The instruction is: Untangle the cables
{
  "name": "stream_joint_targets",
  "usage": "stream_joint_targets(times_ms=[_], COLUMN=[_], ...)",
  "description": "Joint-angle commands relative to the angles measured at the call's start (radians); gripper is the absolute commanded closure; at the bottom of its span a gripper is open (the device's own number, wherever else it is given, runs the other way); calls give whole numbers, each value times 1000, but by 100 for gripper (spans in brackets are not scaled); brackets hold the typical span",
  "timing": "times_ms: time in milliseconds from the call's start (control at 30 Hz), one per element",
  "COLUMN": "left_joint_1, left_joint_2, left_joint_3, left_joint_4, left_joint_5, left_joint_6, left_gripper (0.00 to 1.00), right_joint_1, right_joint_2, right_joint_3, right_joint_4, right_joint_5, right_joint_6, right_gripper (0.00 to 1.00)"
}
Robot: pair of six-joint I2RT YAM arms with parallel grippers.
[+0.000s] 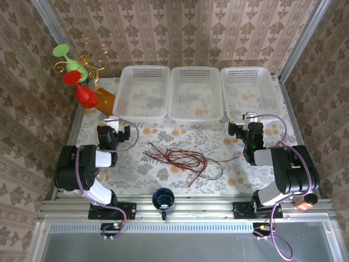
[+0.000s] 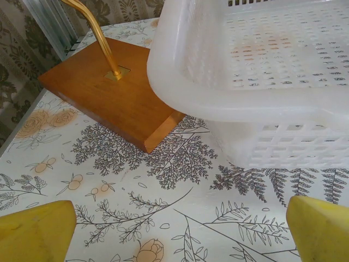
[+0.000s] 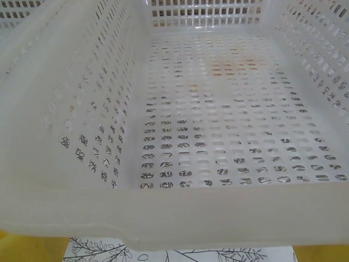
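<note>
While both arms sit parked, no strand looks separated yet. Left gripper (image 1: 113, 121): jaws wide, empty, just short of the left white perforated plastic basket (image 1: 143, 68). The tangle of thin red and black cables (image 1: 182, 158) lies mid-worktop (image 1: 136, 173), nearer the near edge. Right gripper (image 1: 248, 117): also wide, empty, facing the right white basket (image 1: 245, 69). I suggest pinching one loose end at the tangle's rim, pinning the bundle with the other arm, and pulling slowly outward. No legible labels.

I count three white baskets (image 1: 144, 93), one tangle of cables (image 1: 182, 158) whose red and black strands I can't number, one dark cup (image 1: 163, 199), one wooden-based stand (image 1: 102, 100), and two arms: left arm (image 1: 90, 164), right arm (image 1: 289, 166).
</note>
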Motion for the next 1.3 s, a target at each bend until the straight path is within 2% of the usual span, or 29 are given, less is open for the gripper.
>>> stream_joint_targets(times_ms=[0,1033,1100,1167,1267], left_joint_1=[10,16,-18,-70,-124], left_joint_2=[-12,-19,-60,-127,-213], left_joint_3=[22,15,-10,-32,-60], left_joint_4=[0,10,29,15,13], left_joint_5=[16,27,-6,-92,-160], left_joint_6=[-8,-9,22,57,97], left_gripper=[0,0,0,0,0], right_joint_1=[-4,-6,-3,8,57], right_joint_2=[5,4,-11,-57,-169], right_joint_3=[20,17,-4,-33,-16], right_joint_4=[22,27,49,66,-69], right_joint_5=[-17,-22,-76,-119,-53], right_joint_6=[-1,-2,-22,-55,-81], right_gripper=[0,0,0,0,0])
